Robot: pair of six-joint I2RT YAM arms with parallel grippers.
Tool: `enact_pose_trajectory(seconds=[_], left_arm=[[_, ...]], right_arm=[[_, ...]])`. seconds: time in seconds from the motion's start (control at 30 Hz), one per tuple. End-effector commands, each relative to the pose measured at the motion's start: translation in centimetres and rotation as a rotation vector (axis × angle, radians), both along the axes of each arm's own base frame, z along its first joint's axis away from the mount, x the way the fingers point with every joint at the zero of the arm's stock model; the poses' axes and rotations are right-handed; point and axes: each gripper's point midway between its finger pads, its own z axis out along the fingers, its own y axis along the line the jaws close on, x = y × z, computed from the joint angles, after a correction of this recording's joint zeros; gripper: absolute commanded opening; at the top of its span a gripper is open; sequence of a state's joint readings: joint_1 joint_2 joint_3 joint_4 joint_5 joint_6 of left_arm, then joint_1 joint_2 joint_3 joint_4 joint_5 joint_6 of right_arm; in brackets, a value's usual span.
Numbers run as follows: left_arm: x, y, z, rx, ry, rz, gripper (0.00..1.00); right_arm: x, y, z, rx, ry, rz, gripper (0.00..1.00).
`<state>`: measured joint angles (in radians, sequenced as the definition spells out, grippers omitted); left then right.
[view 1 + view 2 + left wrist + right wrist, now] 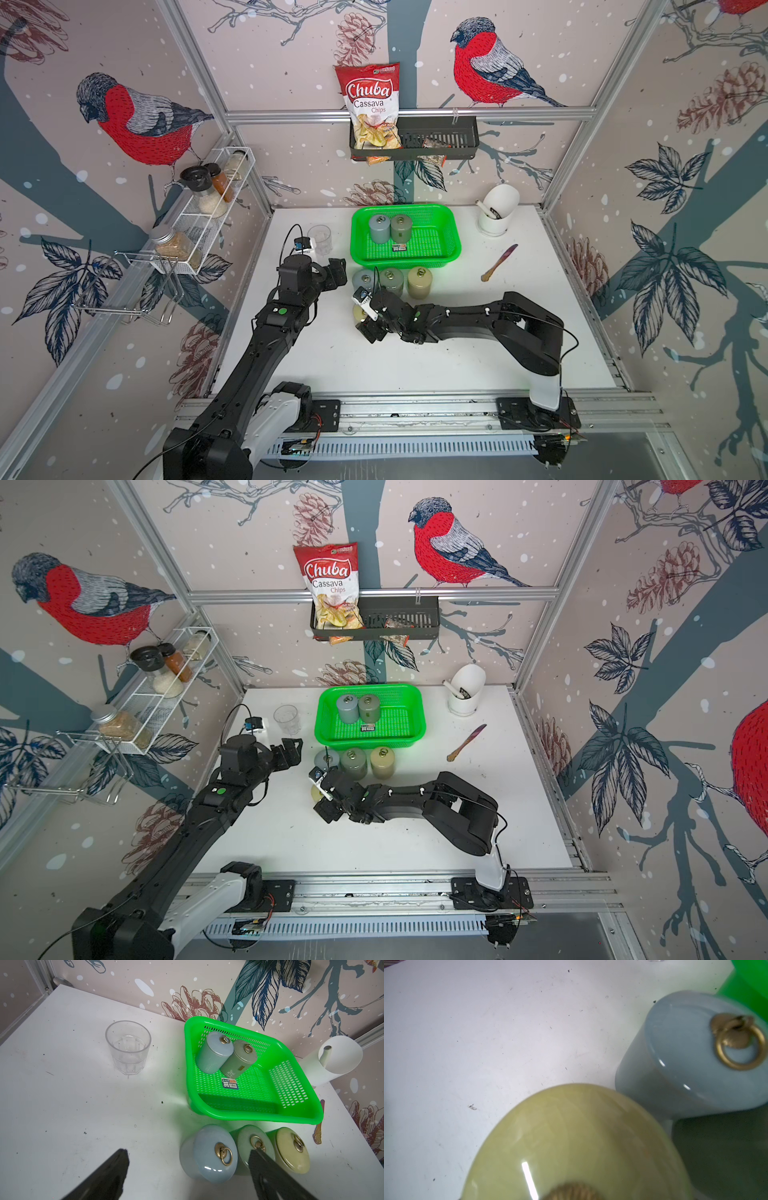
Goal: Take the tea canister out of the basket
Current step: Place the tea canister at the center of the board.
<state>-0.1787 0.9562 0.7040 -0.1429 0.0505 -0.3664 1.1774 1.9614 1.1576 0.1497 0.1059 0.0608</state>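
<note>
Inside the basket (432,243), the grey-blue tea canister (379,229) touches the green-grey canister (401,227); lifting one may topple the other. Our left claw (189,1153) gapes empty beside the basket; whether the right claw (365,321), in front of it, grips the yellow canister (571,1136) we cannot tell.

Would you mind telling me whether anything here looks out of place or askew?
Nothing looks spilled or toppled. The only stray is the wooden spreader, lying loose on the table rather than in the white holder behind it.
</note>
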Motion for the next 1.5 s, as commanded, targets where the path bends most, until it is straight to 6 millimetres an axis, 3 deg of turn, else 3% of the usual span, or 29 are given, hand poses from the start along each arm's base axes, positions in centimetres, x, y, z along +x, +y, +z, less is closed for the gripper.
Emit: enact_pose_trajectory(seconds=[0.0, 0.43, 0.6, 0.93, 1.47], left_arm=[[0.2, 0.0, 0.5, 0.003, -0.024, -0.007, 0.94], [0.1, -0.1, 0.2, 0.007, -0.018, -0.011, 0.95], [0.1, -0.1, 0.2, 0.005, -0.019, -0.012, 0.95], [0.1, -0.1, 0.2, 0.007, -0.019, -0.013, 0.94], [0.0, -0.2, 0.3, 0.006, -0.020, -0.017, 0.94]], right_arm=[[1.1, 1.5, 1.9, 0.097, -0.048, -0.036, 0.40], [2.2, 1.1, -0.1, 0.069, -0.039, -0.068, 0.42], [2.5, 0.9, 0.1, 0.066, -0.043, -0.078, 0.52], [2.7, 0.8, -0.2, 0.056, -0.047, -0.086, 0.88], [2.2, 0.8, 0.0, 0.039, -0.040, -0.073, 1.00]])
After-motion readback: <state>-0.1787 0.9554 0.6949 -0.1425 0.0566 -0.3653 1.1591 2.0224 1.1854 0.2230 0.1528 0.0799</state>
